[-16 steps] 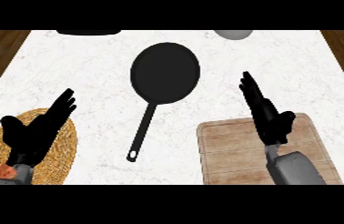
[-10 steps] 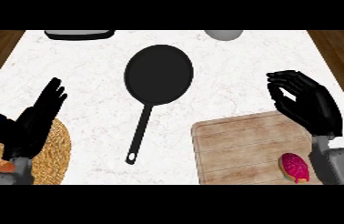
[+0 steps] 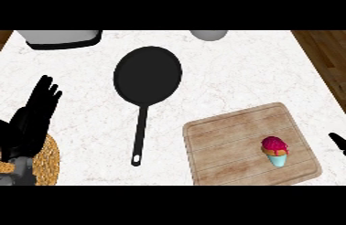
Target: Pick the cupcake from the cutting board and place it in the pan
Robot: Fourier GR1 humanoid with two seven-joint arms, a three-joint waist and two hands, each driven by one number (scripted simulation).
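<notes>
On the white marble-patterned counter (image 3: 81,82), nearest the lower edge, one cupcake (image 3: 275,152) lies tipped on the right part of a single wooden cutting board (image 3: 229,146), its pink-red frosting pointing away and its pale blue paper cup toward the near edge. The board is a rounded-corner rectangle of light brown planks with visible grain lines, set slightly askew. Just off the board's right side, only a black fingertip of the right hand (image 3: 338,141) shows at the frame's edge; whether that hand is open or closed cannot be told.

Well to the left of the board, the left hand (image 3: 30,121) rests at the frame's left side, black fingers straight and spread, holding nothing, above its grey forearm. Beneath it lies part of one round woven mat (image 3: 47,162), golden-brown and coarse in texture, cut off by the frame.

Between the mat and the board, and reaching farther back, sits one black pan (image 3: 147,75): a matte round bowl with a long thin handle that runs toward the near edge and ends in a small hanging hole well to the left of the board. The pan holds nothing; the cupcake is well apart from it.

Farthest from the board, along the counter's back edge, stand two partly cropped objects: a pale grey, dark-rimmed container (image 3: 61,38) beyond the pan to the left, and a rounded grey bowl-like shape (image 3: 208,34) to its right. Brown wood flooring (image 3: 324,50) shows past the counter's right edge.
</notes>
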